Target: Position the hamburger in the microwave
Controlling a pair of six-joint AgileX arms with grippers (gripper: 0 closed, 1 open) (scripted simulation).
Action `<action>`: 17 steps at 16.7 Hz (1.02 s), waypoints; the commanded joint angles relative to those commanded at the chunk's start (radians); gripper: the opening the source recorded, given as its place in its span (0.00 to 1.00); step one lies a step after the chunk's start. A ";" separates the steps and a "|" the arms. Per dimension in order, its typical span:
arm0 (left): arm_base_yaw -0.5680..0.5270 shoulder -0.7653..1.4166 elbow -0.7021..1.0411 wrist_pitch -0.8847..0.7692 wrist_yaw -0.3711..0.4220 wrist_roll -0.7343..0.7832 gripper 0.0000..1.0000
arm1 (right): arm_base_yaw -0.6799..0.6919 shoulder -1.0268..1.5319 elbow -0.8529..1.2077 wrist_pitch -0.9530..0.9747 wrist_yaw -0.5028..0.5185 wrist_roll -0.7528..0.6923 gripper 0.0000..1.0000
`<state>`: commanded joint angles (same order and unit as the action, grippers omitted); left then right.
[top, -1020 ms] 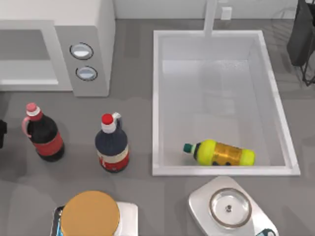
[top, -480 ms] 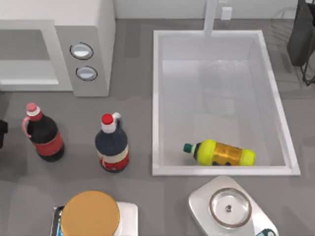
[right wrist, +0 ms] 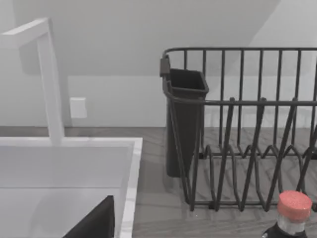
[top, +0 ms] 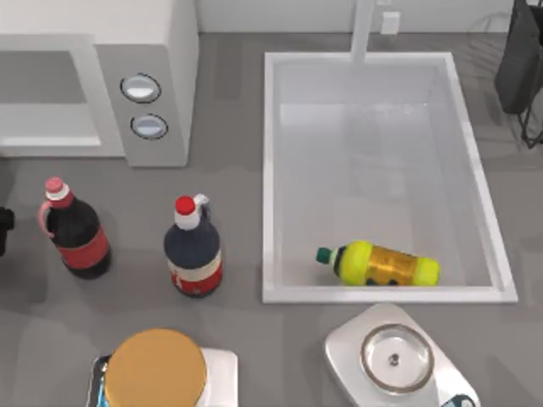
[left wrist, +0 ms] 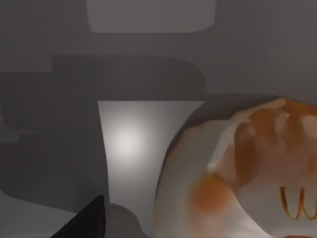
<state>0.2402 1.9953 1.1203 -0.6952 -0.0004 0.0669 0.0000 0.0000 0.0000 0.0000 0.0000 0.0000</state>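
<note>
Grey matte counter runs under everything. Far left stands the boxy white microwave (top: 93, 76), its pale cavity bare. At right the white rectangular sink (top: 501, 271) holds a glossy yellow bottle (top: 382, 264) lying on its side. Close before my left wrist camera bulges the hamburger (left wrist: 237, 183), a rounded beige bun with orange-brown patches; whether my left claw grips it, I cannot tell.

Beige, orange-patched hamburger (left wrist: 237, 183); white microwave (top: 102, 80) at table's far left

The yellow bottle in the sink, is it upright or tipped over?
Tipped over: the yellow bottle lies on its side on the sink floor, green cap toward the table's left.
</note>
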 joint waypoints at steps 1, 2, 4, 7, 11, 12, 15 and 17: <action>0.000 0.000 0.000 0.000 0.000 0.000 0.02 | 0.000 0.000 0.000 0.000 0.000 0.000 1.00; 0.000 0.000 0.000 0.000 0.000 0.000 0.00 | 0.000 0.000 0.000 0.000 0.000 0.000 1.00; 0.000 0.000 0.000 0.000 0.000 0.000 0.00 | 0.000 0.000 0.000 0.000 0.000 0.000 1.00; 0.000 0.000 0.000 0.000 0.000 0.000 0.00 | 0.000 0.000 0.000 0.000 0.000 0.000 1.00; 0.010 -0.070 0.005 -0.064 0.003 0.010 0.00 | 0.000 0.000 0.000 0.000 0.000 0.000 1.00; 0.023 -0.076 0.013 -0.075 0.004 0.019 0.00 | 0.000 0.000 0.000 0.000 0.000 0.000 1.00; 0.081 -0.109 0.065 -0.157 0.012 0.056 0.00 | 0.000 0.000 0.000 0.000 0.000 0.000 1.00; 0.094 -0.136 0.123 -0.238 0.012 0.064 0.00 | 0.000 0.000 0.000 0.000 0.000 0.000 1.00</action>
<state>0.3342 1.8588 1.2432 -0.9330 0.0115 0.1312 0.0000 0.0000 0.0000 0.0000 0.0000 0.0000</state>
